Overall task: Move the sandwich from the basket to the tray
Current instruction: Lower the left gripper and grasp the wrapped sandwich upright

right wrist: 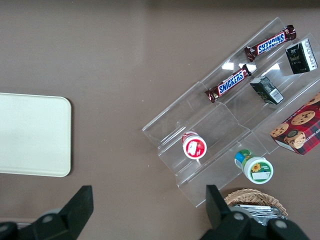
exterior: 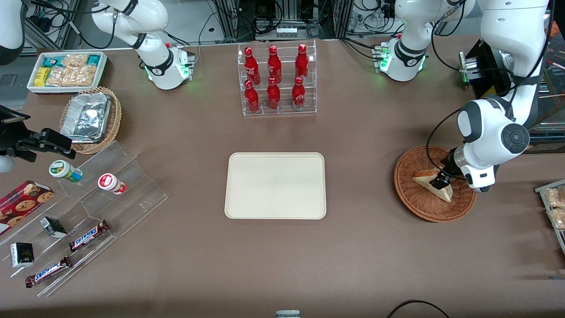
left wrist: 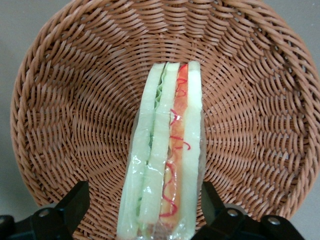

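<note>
The sandwich (exterior: 424, 176), a plastic-wrapped wedge of pale bread with a red-orange and green filling, lies in the reddish-brown wicker basket (exterior: 415, 201) toward the working arm's end of the table. My left gripper (exterior: 441, 179) is above the basket, open, with one black finger on each side of the sandwich. In the left wrist view the sandwich (left wrist: 165, 150) stands on edge between the fingers (left wrist: 75, 202), with a gap on one side, over the basket's weave (left wrist: 75, 125). The cream tray (exterior: 276, 185) lies bare at the table's middle and also shows in the right wrist view (right wrist: 30, 135).
A clear rack of red bottles (exterior: 277, 79) stands farther from the camera than the tray. Toward the parked arm's end are a stepped acrylic shelf with snacks (exterior: 88, 212), a tan basket of foil trays (exterior: 90, 117) and a white snack bin (exterior: 66, 70). Snack packets (exterior: 554, 207) lie beside the reddish-brown basket.
</note>
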Controlling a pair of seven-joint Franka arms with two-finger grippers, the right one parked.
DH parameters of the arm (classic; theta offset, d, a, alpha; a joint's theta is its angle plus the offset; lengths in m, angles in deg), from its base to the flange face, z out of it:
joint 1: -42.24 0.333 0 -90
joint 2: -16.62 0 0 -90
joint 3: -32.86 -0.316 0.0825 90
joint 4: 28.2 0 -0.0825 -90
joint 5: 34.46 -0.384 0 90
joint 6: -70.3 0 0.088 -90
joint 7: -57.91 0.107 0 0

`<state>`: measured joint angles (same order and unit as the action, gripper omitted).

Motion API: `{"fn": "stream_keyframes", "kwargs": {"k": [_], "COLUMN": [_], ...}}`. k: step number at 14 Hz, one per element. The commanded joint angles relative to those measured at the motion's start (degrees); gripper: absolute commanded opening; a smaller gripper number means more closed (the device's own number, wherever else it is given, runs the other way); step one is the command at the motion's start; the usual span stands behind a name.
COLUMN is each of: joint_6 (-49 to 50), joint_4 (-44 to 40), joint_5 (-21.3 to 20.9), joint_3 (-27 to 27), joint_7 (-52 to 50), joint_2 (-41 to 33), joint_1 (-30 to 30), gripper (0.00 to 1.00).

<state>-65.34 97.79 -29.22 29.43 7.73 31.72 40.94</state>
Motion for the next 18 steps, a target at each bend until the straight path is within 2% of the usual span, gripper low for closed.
{"fn": "stream_keyframes", "kwargs": {"k": [1,3,5,7,11,13,18], "joint_6": [-1.1,-0.4,-0.2,2.1,16.9,22.8,31.1], "joint_4": [0.1,-1.2,-1.8,-2.9,-10.8,-14.7,-24.0], "joint_5": [0.5,0.5,0.4,0.1,-3.0,-4.7,-4.7], "joint_3": [0.0,0.0,0.0,0.3,2.0,4.5,11.8], "joint_7": [-2.3,-2.6,-2.5,-2.0,-1.7,-1.7,-2.6], "joint_2": [0.0,0.0,-0.2,-1.3,-3.6,-4.5,-4.6], "joint_1": [-0.5,-0.5,-0.5,-0.5,-0.6,-0.5,-0.5], "gripper": [0.64,0.33,0.15,0.15,0.16,0.16,0.17]}}
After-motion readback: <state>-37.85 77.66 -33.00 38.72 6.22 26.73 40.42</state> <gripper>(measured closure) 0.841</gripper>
